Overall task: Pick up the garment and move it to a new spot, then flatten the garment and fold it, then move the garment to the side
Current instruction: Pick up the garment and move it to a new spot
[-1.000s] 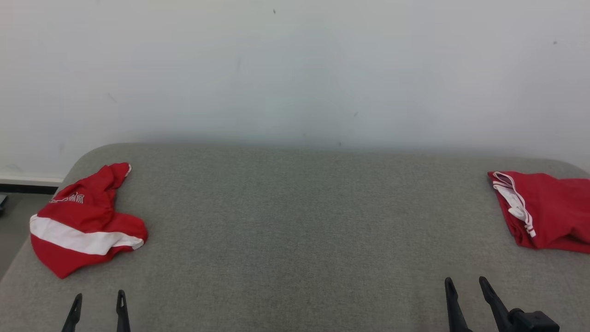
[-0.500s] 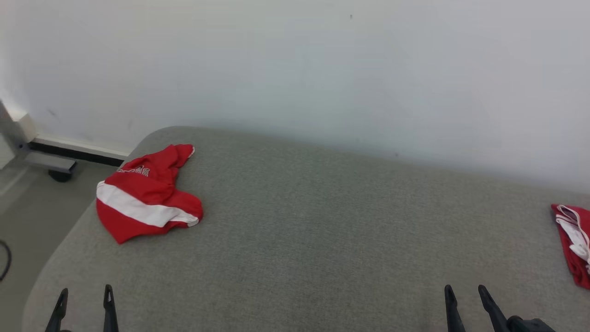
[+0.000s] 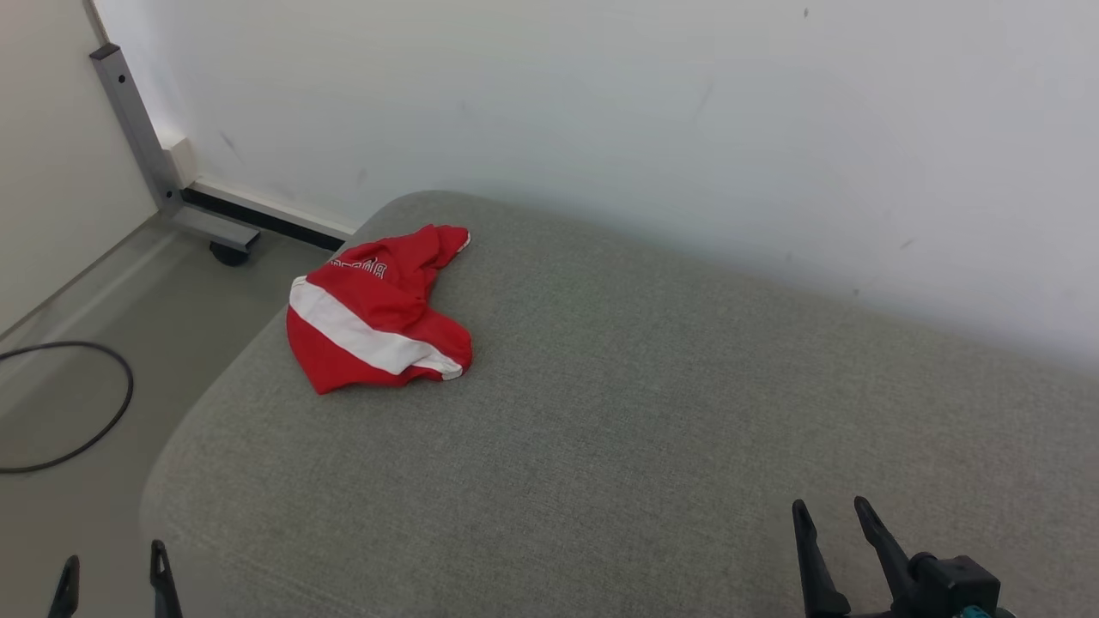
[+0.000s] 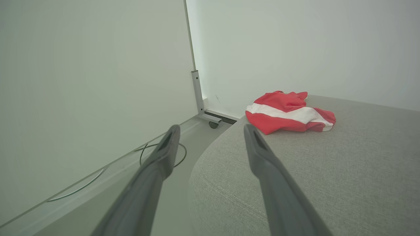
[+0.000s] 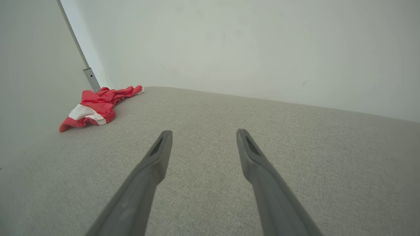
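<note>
The left gripper (image 3: 113, 556) and right gripper (image 3: 831, 506) stood open, empty; the crumpled garment (image 3: 378, 313), near the cushion (image 3: 644, 412) edge, could slip floorward if nudged.

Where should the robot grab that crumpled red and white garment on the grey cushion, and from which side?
Probably the bunched ridge across the middle of the garment, pinched from above with the open left gripper, the nearer one. It lies low on the cushion, so flat edges offer little; the raised fold does.

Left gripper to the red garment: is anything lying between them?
No. In the left wrist view, just bare grey cushion runs from the open left gripper to the red garment.
</note>
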You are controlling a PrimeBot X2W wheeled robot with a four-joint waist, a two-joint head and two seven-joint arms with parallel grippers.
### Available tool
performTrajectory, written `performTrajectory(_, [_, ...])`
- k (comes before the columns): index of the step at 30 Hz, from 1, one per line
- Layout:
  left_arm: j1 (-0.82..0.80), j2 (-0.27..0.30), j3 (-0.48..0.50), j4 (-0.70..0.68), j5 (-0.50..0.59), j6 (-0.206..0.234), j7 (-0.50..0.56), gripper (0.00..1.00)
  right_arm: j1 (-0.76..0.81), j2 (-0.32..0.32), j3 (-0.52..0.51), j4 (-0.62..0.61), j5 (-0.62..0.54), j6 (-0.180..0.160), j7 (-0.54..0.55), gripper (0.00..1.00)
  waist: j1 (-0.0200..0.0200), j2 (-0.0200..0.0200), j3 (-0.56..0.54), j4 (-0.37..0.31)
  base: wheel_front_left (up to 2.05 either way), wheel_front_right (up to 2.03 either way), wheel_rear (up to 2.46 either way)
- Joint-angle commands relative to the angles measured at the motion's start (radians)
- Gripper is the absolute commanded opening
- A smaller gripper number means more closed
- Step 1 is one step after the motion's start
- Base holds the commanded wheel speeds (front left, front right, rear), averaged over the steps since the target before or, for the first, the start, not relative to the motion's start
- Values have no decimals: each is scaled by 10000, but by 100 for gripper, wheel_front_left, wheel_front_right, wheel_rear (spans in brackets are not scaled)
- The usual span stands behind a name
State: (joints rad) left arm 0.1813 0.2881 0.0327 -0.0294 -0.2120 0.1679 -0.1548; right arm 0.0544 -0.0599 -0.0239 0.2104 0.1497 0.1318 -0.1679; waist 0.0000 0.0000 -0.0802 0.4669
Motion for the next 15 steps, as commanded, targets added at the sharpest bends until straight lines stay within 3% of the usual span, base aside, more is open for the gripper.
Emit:
performTrajectory(1, [117, -51, 31, -64, -14, 35, -70, 100, -131, -88, 54, 42, 30, -24, -27, 100, 0, 0, 238, 225, 0, 0, 0])
performTrajectory(15, [-92, -278, 186, 29, -444, 200, -320, 100, -236, -286, 188, 355, 162, -24, -165, 100, 0, 0, 262, 224, 0, 0, 0])
